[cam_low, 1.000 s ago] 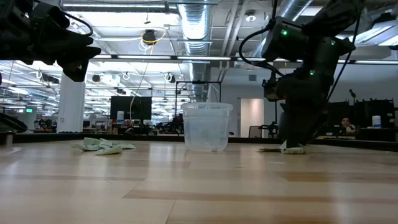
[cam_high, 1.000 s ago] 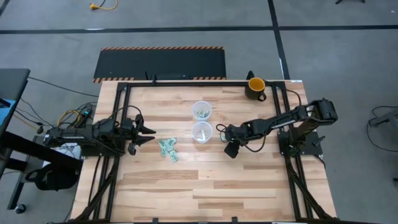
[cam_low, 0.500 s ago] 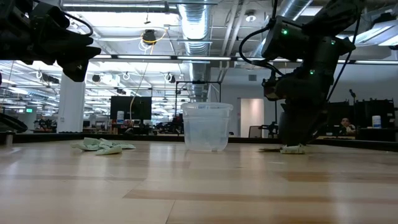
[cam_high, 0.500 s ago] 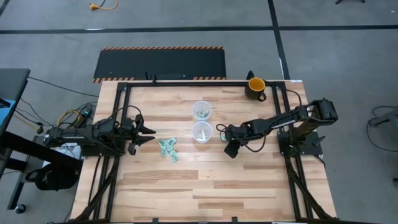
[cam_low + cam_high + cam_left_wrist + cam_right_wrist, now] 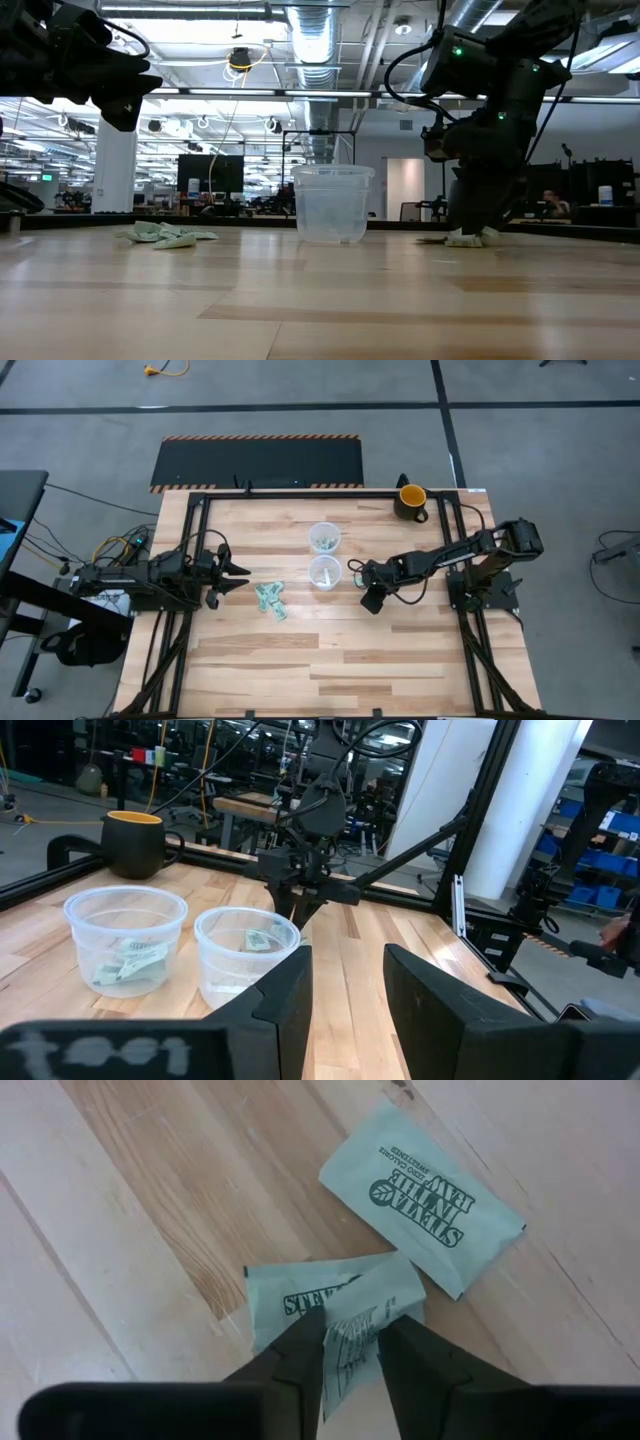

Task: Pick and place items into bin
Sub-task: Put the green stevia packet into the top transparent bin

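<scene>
From above, the wooden table [image 5: 330,660] carries two clear plastic cups side by side near its middle: the far cup [image 5: 324,538] with green scraps inside and the near cup [image 5: 324,572] just in front of it. A dark mug [image 5: 411,500] with a yellow inside stands at the far right edge. A small heap of green packets [image 5: 270,600] lies left of the near cup, its long axis running roughly from far-left to near-right. The left gripper [image 5: 238,578] hangs just left of that heap, well short of touching it. The right gripper [image 5: 371,600] is low over the table, to the right of the near cup.

At table height, the near cup [image 5: 333,203] stands in the middle, the packet heap [image 5: 165,235] lies flat to its left, and the right gripper [image 5: 467,236] reaches down to the wood, where a pale packet [image 5: 464,239] shows at its tips.

The left wrist camera looks past its own fingers [image 5: 285,1000], which stand apart with nothing between them. Beyond are the two cups, the far cup [image 5: 125,938] holding a few green packets, the near cup [image 5: 248,955] holding one, the mug [image 5: 138,844] behind, and the right arm coming down to the table.

The right wrist camera shows its fingers [image 5: 300,1355] pinching a folded packet [image 5: 350,1330] between them, the jaws narrowed to a slim gap. That packet lies on the wood, its long axis running crosswise from one finger to the other. A second flat packet [image 5: 422,1200], printed with dark lettering, lies just beyond it, set slantwise and just beside the first.
</scene>
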